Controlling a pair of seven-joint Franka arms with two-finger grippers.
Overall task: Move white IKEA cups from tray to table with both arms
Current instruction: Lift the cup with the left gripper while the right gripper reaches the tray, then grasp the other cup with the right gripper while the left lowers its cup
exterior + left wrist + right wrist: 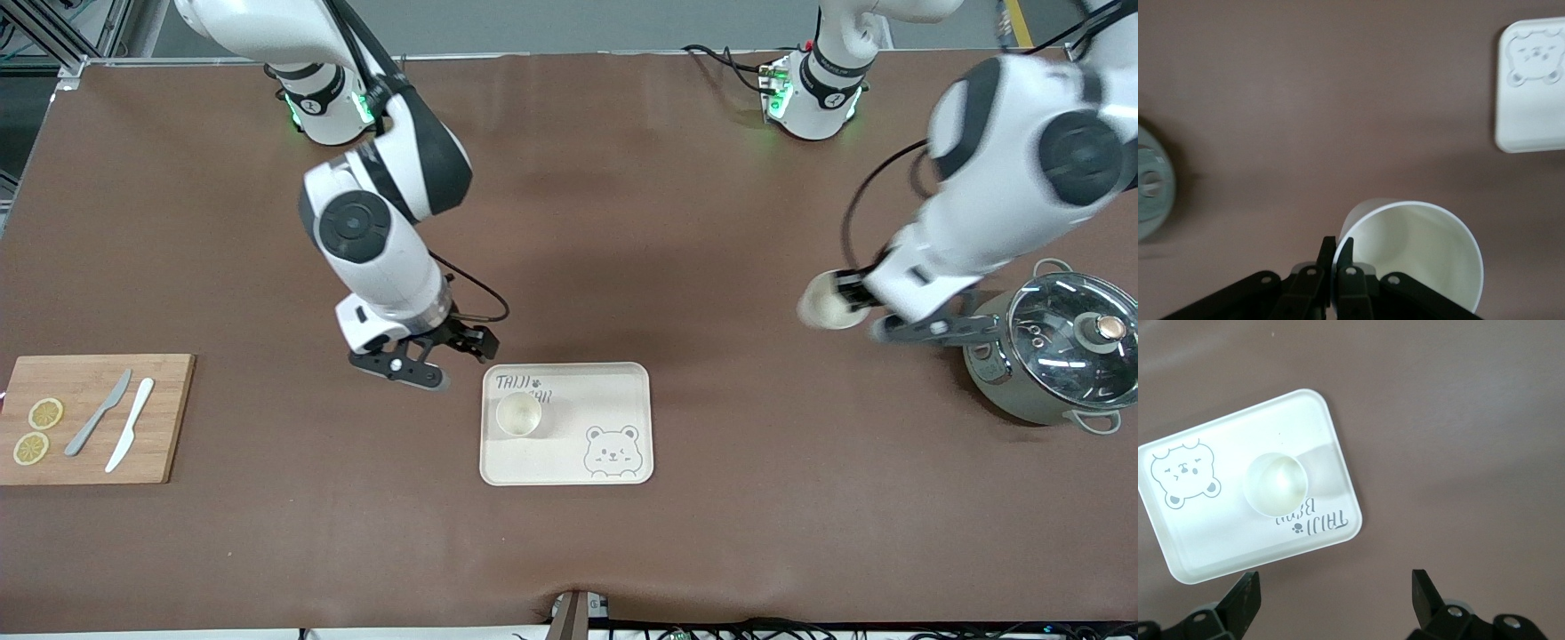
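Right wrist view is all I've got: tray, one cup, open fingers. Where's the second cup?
Observer: The second cup is in the left gripper, whose fingers are pinched on its rim, up over bare table beside the pot.
Operator: Is it near the tray?
Observer: No, the tray lies mid-table, well toward the right arm's end from it.
Operator: Anything else on the table?
Observer: A cutting board with two knives and lemon slices at the right arm's end.
Operator: Where's my gripper?
Observer: The right gripper hangs open beside the tray, over the table; the first cup stands on the tray.
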